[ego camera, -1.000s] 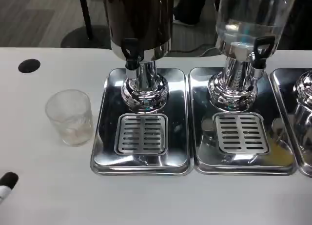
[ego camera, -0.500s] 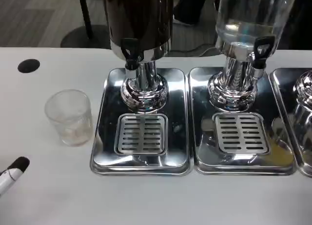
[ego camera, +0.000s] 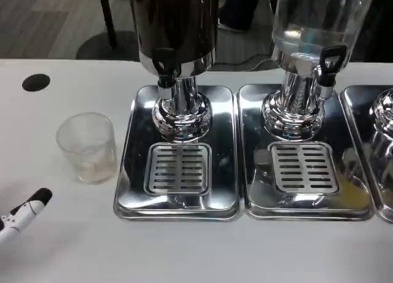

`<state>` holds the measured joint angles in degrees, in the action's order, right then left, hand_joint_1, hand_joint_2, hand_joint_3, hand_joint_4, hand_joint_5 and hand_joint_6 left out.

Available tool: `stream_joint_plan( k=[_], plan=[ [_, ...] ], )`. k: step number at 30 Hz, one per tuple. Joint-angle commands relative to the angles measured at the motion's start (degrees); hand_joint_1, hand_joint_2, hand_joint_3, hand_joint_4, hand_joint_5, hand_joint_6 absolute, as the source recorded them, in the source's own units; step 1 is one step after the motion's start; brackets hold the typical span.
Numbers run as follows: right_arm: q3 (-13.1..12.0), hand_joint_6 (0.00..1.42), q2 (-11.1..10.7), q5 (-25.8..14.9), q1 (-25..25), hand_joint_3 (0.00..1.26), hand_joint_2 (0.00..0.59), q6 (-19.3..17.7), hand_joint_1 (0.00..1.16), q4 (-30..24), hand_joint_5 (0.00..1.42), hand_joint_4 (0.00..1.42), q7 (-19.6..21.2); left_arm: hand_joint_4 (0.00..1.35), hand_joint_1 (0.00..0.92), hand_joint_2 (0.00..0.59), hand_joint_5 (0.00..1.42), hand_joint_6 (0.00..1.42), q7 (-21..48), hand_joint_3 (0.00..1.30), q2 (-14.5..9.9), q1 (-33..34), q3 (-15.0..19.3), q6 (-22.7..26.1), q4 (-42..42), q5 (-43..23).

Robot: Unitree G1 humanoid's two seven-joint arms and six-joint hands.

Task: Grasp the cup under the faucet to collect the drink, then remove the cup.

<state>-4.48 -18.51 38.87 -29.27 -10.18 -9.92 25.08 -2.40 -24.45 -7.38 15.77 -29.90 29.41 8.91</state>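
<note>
The left hand enters at the lower left edge of the head view, below and to the left of the cup. Only a white finger with a black tip is in frame; the rest of the hand is cut off by the edge. How far the hand is spread cannot be told. Nothing is seen in its hold, and it is clear of the cup.

The cup is a clear, ribbed tumbler. It stands upright on the white table, mouth up, long axis vertical. Relative to the cup:

- The left hand lies down and to the left, near but apart. The visible fingertip points up and to the right, roughly toward the cup.
- The left drip tray lies just to the right; contact between cup and tray is not evident.
- The dark dispenser's faucet lies up and to the right, above that tray's grate.
- A second tray with a clear dispenser lies further right.
- A black round spot on the table lies up and to the left.

The cup is not under any faucet. Judgement: the left hand is the nearer one, and the coming reach runs up and to the right from the fingertip to the cup's side wall.

The cup's contents are hard to make out; it appears empty.
</note>
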Motion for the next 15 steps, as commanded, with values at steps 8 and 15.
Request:
stream_joint_plan(
  k=[8, 15],
  plan=[
    [-1.2, 0.00, 0.5, -0.5, 0.1, 0.14, 0.554, 0.4, 0.42, -2.0, 0.00, 0.07, -0.7, 0.00, 0.560, 0.087, 0.05, 0.05, 5.5, 0.00, -1.2, 5.4, -3.5, -2.5, 3.5, -2.2],
    [-1.3, 0.00, 0.7, -0.5, 0.5, 0.14, 0.554, 0.4, 0.42, -1.6, 0.00, 0.07, -0.8, 0.00, 0.559, 0.087, 0.05, 0.05, 7.3, 0.00, -0.6, 6.1, -4.6, -2.3, 0.4, -2.8]
  ],
)
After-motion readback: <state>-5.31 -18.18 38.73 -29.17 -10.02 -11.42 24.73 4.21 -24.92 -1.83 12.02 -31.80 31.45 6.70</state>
